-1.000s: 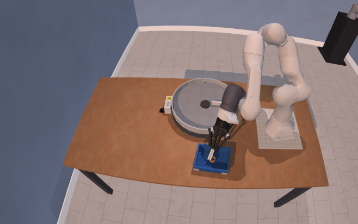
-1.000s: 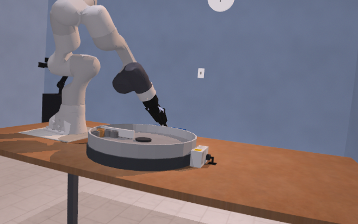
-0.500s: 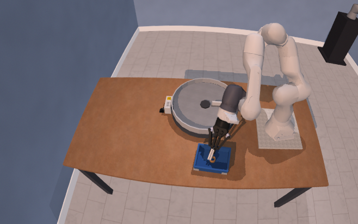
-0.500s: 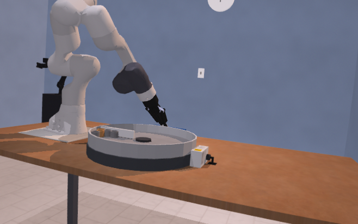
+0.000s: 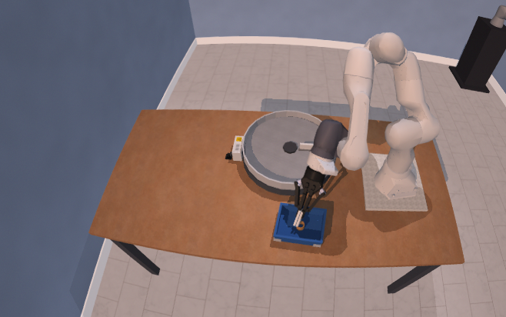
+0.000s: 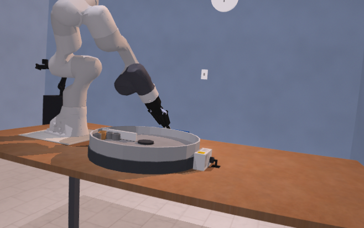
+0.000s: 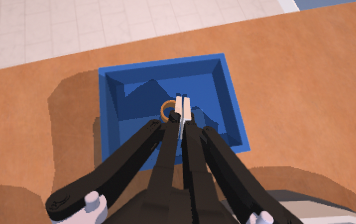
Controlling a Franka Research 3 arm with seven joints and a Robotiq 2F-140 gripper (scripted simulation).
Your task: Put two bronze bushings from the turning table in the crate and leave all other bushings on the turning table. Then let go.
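My gripper [image 5: 297, 221] reaches down into the blue crate [image 5: 301, 225] in front of the turning table [image 5: 282, 148]. In the wrist view its white pads [image 7: 183, 107] are pressed together on the wall of a bronze bushing [image 7: 167, 111], which hangs low inside the crate [image 7: 170, 107]. The bushing also shows at the fingertips in the top view [image 5: 301, 226]. In the exterior view, another bronze bushing [image 6: 103, 134] stands on the turning table [image 6: 144, 145] beside three grey bushings [image 6: 116, 135], next to a white guide bar [image 6: 120, 133]. There the fingertips [image 6: 167, 125] are hidden behind the table's rim.
A white control box [image 5: 238, 148] sits on the turning table's left side. The table has a raised rim and a dark hub [image 5: 290, 147]. The robot base stands on a grey plate at the right. A black stand [image 5: 481, 54] is far back on the floor.
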